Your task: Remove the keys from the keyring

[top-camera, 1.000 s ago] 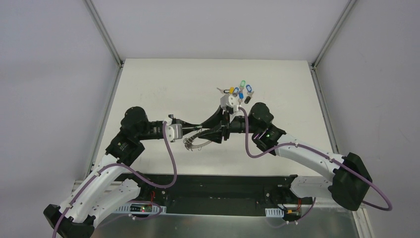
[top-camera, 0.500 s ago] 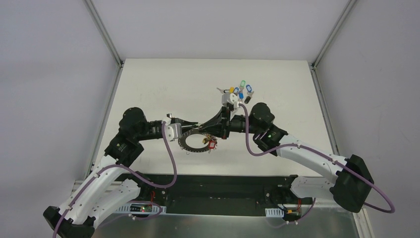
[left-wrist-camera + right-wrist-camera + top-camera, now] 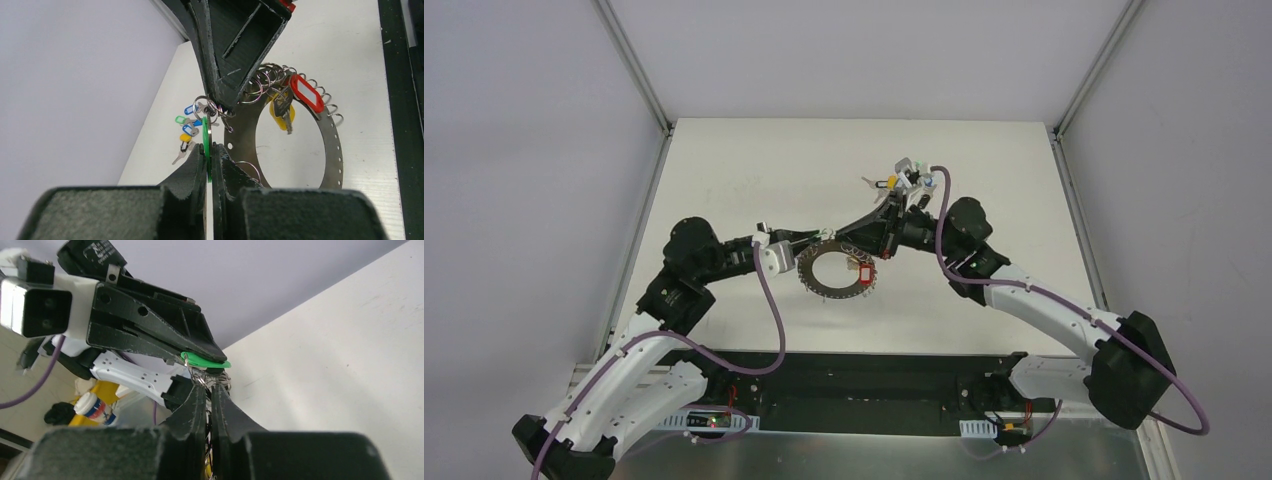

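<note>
Keyring [image 3: 823,284] pinched at its edge by my right tool.
My left tool [image 3: 210,150] is clamped shut on a green tag [image 3: 205,361], and my right tool [image 3: 209,387] is closed on the wire loops [image 3: 215,107] just beside it. The keyring spreads below them over the middle of the tabletop [image 3: 754,180], with the red-tagged key [image 3: 306,93] and the yellow-tagged key [image 3: 281,109] side by side on its rim. Loose keys [image 3: 187,131] lie farther back.
</note>
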